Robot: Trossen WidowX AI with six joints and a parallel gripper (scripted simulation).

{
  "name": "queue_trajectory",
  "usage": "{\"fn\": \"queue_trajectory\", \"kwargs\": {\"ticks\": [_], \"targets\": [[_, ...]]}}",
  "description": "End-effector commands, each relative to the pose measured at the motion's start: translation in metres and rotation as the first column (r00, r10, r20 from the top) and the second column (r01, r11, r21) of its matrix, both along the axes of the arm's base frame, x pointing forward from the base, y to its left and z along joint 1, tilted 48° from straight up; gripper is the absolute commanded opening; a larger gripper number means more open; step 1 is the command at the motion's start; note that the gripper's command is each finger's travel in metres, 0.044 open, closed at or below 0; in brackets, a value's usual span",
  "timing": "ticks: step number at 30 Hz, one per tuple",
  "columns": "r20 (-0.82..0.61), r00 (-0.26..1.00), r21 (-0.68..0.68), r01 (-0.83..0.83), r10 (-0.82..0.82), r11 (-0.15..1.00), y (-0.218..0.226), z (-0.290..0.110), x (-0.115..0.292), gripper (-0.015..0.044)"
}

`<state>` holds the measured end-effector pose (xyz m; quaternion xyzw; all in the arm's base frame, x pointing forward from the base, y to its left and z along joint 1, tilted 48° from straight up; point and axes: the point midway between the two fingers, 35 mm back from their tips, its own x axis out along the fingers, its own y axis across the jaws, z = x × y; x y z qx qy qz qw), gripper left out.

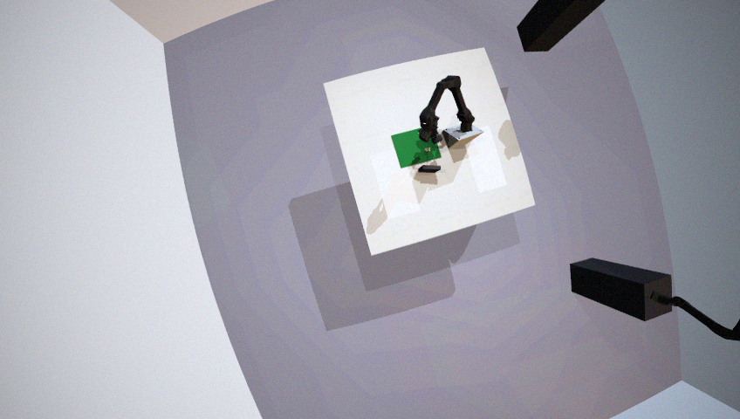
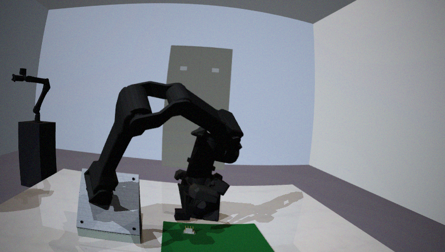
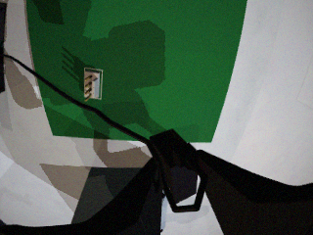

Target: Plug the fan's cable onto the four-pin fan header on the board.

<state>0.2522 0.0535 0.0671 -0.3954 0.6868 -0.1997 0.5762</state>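
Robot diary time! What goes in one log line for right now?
tool: shut on plug | plug: above the table beside board, not seated | header: empty, pins showing | cable: trailing across board

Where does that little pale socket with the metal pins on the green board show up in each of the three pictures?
Top: pale four-pin header, a tiny speck on the flat green circuit board, below the black gripper.
Exterior: bottom centre, in front of the gripper.
Wrist: left of centre.
Shared landmark: the green board.
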Motion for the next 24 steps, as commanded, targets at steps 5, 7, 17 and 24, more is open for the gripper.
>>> {"fn": "queue_trajectory", "kwargs": {"ticks": [5,7,17,24], "targets": [[0.009,1.000,0.005,-0.003,0.003,1.000,0.012,0.015,-0.005,0.0000],[-0.016,0.999,0.012,-0.039,0.040,0.999,0.014,0.014,-0.001,0.0000],[-0.183,0.932,0.063,-0.305,0.312,0.950,0.023,0.012,0.027,0.0000],[-0.289,0.827,0.099,-0.475,0.482,0.875,0.030,0.013,0.047,0.0000]]}}
